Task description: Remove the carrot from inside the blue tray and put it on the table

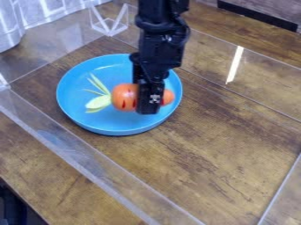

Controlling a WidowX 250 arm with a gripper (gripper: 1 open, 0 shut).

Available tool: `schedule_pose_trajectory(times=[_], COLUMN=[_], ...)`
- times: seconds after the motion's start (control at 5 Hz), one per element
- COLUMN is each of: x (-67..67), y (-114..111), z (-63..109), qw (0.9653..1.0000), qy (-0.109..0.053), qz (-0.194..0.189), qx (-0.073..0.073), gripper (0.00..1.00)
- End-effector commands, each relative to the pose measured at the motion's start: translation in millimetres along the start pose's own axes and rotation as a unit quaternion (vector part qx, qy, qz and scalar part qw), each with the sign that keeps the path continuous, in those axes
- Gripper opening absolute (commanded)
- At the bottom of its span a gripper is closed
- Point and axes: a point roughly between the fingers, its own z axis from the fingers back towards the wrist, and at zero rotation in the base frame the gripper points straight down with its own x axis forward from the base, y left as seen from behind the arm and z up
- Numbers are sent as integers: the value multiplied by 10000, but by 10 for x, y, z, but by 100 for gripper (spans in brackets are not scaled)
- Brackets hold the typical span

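The orange carrot (125, 95) lies in the round blue tray (83, 119), its pale yellow-green leaves (94, 99) pointing left. My black gripper (147, 98) reaches straight down into the tray and is shut on the carrot's middle, hiding part of it. The tray rests on the dark brown glossy table (223, 149).
A clear plastic sheet edge (70, 145) runs diagonally across the table in front of the tray. A wire-frame object (112, 18) and clear material stand at the back left. Bright glare (237, 61) marks the table to the right of the tray.
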Motion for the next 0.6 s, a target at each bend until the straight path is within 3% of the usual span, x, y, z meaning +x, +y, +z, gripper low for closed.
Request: schedule_pose_trajectory(times=[0.0, 0.4], x=[195, 278], y=[-35, -131], z=[239, 326], qw=[9989, 9983], qy=[-276, -259], qz=[-225, -382], qx=[305, 343], gripper=[0, 0])
